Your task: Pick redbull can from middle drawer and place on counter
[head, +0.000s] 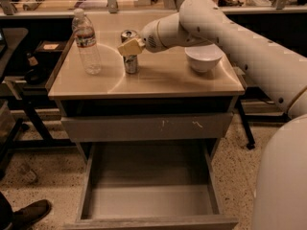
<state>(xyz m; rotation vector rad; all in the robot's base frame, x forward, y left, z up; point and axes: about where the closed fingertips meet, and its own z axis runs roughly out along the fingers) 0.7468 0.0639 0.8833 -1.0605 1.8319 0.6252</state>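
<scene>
gripper: over the back-left part of the counter, its beige tip across the upper body of the redbull can
grip: cannot tell whether it is clamped or loose
redbull can: upright on the counter, at the gripper tip, silver top showing above it
water bottle: upright, near, left of the gripper tip
white bowl: right of the tip, under the arm
middle drawer: pulled out, well below the tip, bare grey floor
</scene>
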